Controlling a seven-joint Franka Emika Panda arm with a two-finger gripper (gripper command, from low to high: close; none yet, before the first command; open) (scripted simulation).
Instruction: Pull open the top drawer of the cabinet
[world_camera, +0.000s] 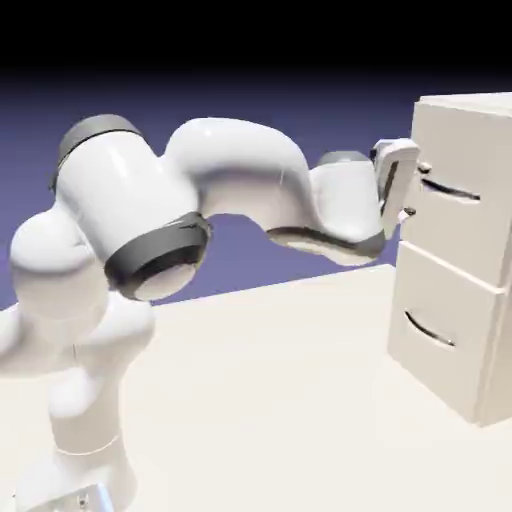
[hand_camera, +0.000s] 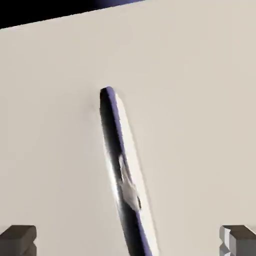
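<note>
The cream cabinet (world_camera: 468, 104) stands at the exterior view's right with both drawers flush. The top drawer (world_camera: 462, 222) carries a thin dark curved handle (world_camera: 449, 190). My gripper (world_camera: 416, 190) is open just in front of that handle, one finger above and one below the handle's left end, apparently not touching it. In the hand view the top drawer's front (hand_camera: 190, 125) fills the picture. The dark handle (hand_camera: 119, 165) runs steeply from upper middle to the bottom edge, between the two grey fingertips (hand_camera: 18, 240), which sit far apart. The gripper (hand_camera: 128, 241) holds nothing.
The lower drawer (world_camera: 440, 300) with its own dark handle (world_camera: 430, 330) sits under the top one. The pale table (world_camera: 280, 400) stretches from the robot's base to the cabinet's foot. The arm's elbow (world_camera: 150, 230) bulks large at the left.
</note>
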